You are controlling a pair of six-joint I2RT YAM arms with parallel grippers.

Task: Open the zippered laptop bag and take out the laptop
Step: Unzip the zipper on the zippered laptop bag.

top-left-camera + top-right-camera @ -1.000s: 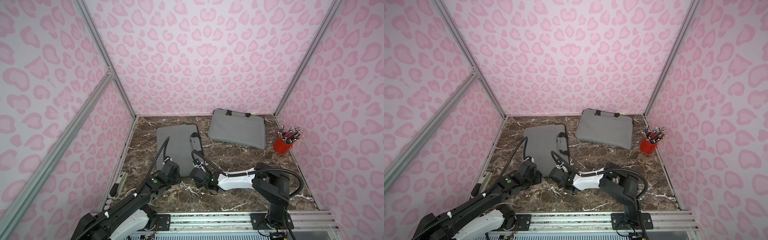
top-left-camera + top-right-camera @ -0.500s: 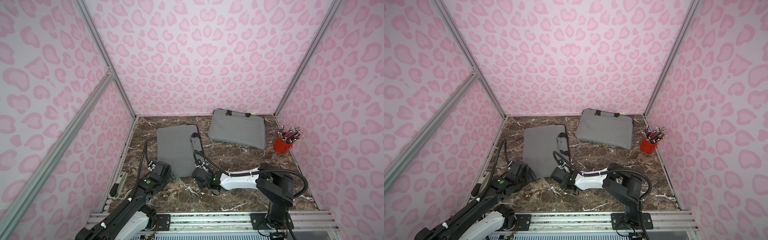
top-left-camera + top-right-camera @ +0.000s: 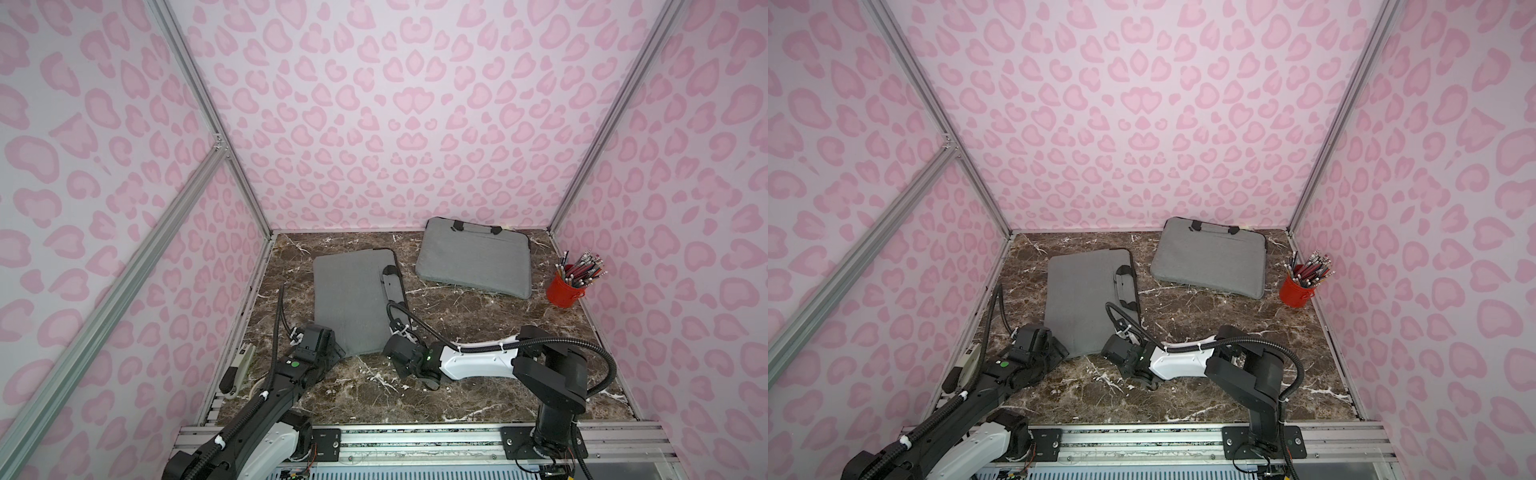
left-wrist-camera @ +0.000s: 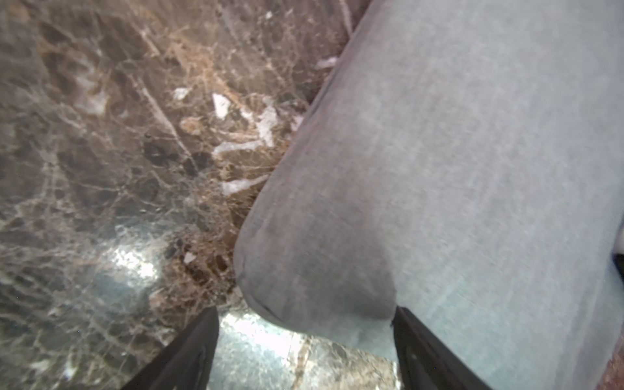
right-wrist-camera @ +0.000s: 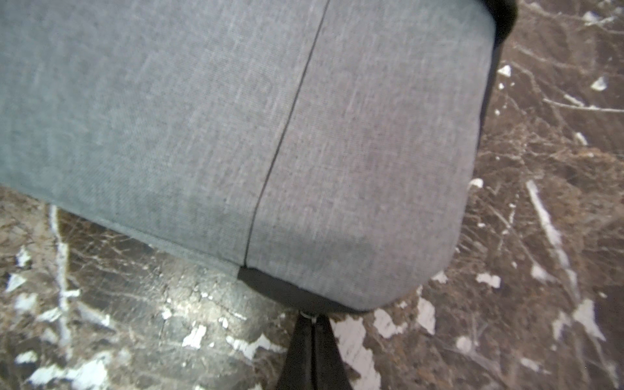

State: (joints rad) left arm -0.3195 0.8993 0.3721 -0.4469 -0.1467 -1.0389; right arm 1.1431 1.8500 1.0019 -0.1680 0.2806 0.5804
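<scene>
Bench: brown veined marble bench (image 3: 457, 332), filling the lower middle of both top views.
Laptop bag: flat grey woven-fabric laptop bag (image 3: 349, 299), lying centre-left in both top views, near edge toward the two arms; top panel flat, no gap visible along any edge, so judged still zipped or barely started.
Laptop: nowhere in sight; presumably inside that bag, so taking it out is wholly left to do.
Second bag: another grey fabric bag with a black handle (image 3: 473, 262), right of centre against the back wall, well apart from both arms.
Left end effector (image 4: 304, 314): fingers spread wide, straddling the bag's rounded near corner in the left wrist view, clamped on nothing; seemingly placed to brace the bag.
Right end effector (image 5: 312, 326): fingers pressed together at the black zip-end patch on the other near corner.
Pencil cup: red cup of pencils (image 3: 563, 291), right edge of the bench, no part in this.
Zip pull: small metal ring (image 5: 309, 316) right at the closed fingertips, apparently pinched; grasp looks done, the whole zip run left to pull.
</scene>
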